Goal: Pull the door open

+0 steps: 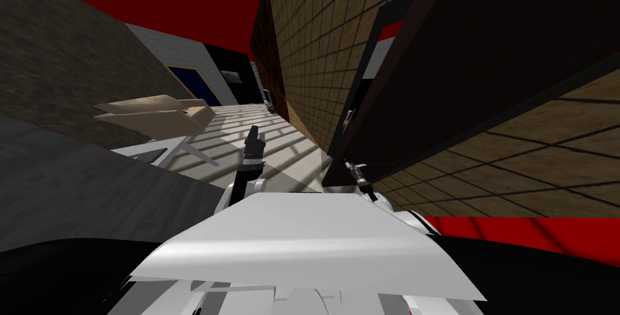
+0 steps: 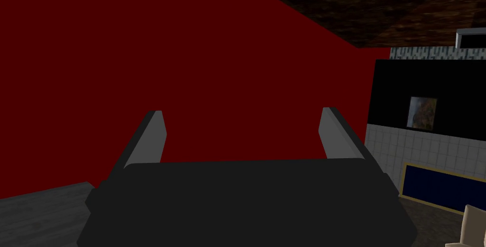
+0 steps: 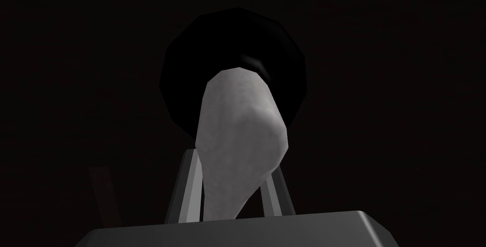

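Right wrist view has the right gripper point(image 3: 235, 163) clamped on the grey lever handle point(image 3: 237, 116). Both fingers press the sides of its tapered end, away from the black round rose point(image 3: 190, 68), a hold that likely gives leverage for the pull. Head view places the dark door point(image 1: 484, 45) on the right, set in a tan tiled wall point(image 1: 315, 57). The left gripper point(image 2: 242, 116) is raised on the left, fingers wide apart and empty, probably kept out of the door's swing.
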Controlling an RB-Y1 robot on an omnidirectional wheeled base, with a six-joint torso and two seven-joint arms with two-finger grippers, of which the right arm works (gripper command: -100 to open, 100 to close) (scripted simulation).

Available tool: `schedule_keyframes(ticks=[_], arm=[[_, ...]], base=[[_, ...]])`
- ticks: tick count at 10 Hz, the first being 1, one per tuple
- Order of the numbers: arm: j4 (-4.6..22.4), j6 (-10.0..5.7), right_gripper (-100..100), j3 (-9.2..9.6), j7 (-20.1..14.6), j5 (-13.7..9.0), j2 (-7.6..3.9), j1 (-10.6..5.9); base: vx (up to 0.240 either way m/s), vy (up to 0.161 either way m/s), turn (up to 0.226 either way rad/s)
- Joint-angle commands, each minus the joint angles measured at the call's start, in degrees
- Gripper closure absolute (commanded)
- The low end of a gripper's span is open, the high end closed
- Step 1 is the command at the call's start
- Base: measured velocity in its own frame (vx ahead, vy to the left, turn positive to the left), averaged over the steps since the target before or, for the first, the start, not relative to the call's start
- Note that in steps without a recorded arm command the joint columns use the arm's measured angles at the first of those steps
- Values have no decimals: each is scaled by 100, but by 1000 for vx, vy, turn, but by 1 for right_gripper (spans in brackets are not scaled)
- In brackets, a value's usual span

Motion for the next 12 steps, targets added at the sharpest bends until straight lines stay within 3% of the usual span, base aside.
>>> schedule_keyframes(ticks=[1,2,3,6,7,12], arm=[[228,-37,100,-17,41,12,39,-159],[228,-37,100,-17,41,12,39,-159],[227,147,100,-87,122,19,129,-290],[227,147,100,-87,122,19,129,-290],[227,326,100,-155,202,25,217,-419],[227,705,100,-299,370,38,403,-691]], base=[[-129,-72,105],[-68,-31,12],[-155,-83,164],[-69,-36,47],[-119,-83,154],[-179,-80,146]])
